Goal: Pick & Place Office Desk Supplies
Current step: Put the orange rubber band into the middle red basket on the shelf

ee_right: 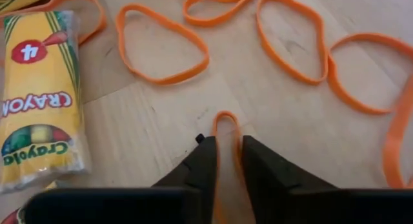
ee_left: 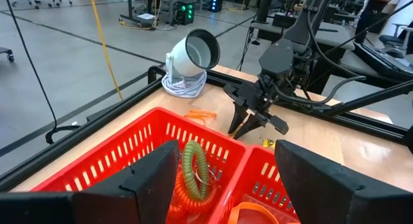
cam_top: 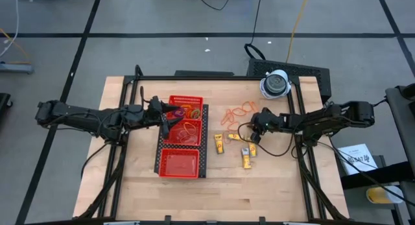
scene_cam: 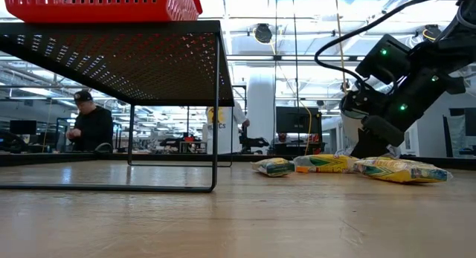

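Note:
Several thin orange rubber bands [cam_top: 237, 113] lie flat on the wooden table, and the right wrist view shows them close up [ee_right: 164, 50]. My right gripper [ee_right: 226, 143] is down at the table among them [cam_top: 255, 129], closing on one band. Small yellow crayon packs [cam_top: 220, 144] lie beside it [ee_right: 39, 101]. My left gripper [ee_left: 226, 179] hovers open over the red mesh tray [cam_top: 202, 161]. Below it, green and orange coiled rings [ee_left: 193, 175] lie in a tray compartment, and orange bands [cam_top: 189, 129] lie in the middle one. My right gripper has one orange rubber band between its two closing fingertips, coming down at it on a slant. The band's looped end [ee_right: 226, 119] sticks out just past the fingertips and lies on the table. The rest of the band runs back between the fingers, seen in the gap.
A white-grey dome-like object [cam_top: 275, 83] with a coiled white cable sits at the table's far right corner [ee_left: 190, 56]. The red tray [scene_cam: 97, 5] rests on a raised black perforated stand with thin legs. Crayon packs [scene_cam: 327, 163] lie between tray and right arm. People stand in the room beyond.

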Robot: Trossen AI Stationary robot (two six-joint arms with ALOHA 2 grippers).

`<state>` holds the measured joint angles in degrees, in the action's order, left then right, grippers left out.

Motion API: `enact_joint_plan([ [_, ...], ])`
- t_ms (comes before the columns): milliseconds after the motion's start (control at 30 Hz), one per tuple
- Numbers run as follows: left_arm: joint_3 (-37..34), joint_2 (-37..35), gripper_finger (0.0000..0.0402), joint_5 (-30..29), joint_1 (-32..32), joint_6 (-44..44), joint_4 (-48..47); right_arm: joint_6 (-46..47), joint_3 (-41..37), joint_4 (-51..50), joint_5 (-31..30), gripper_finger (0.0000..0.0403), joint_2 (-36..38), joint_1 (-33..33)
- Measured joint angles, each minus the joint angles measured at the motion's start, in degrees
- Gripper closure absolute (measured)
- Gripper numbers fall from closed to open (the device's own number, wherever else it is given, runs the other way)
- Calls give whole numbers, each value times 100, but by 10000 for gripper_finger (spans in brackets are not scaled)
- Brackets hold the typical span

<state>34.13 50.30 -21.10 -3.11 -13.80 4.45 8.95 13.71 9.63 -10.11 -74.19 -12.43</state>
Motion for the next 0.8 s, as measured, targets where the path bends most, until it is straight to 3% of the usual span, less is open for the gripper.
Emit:
enact_joint_plan([
  [200,0,0,133,0,0,2,-1,-420,-4,37,7,396,0,0],
  [433,0,0,133,0,0,-28,-1,-847,-21,797,56,401,279,0],
  [800,0,7,133,0,0,-48,17,-896,-24,1558,253,402,1308,11],
])
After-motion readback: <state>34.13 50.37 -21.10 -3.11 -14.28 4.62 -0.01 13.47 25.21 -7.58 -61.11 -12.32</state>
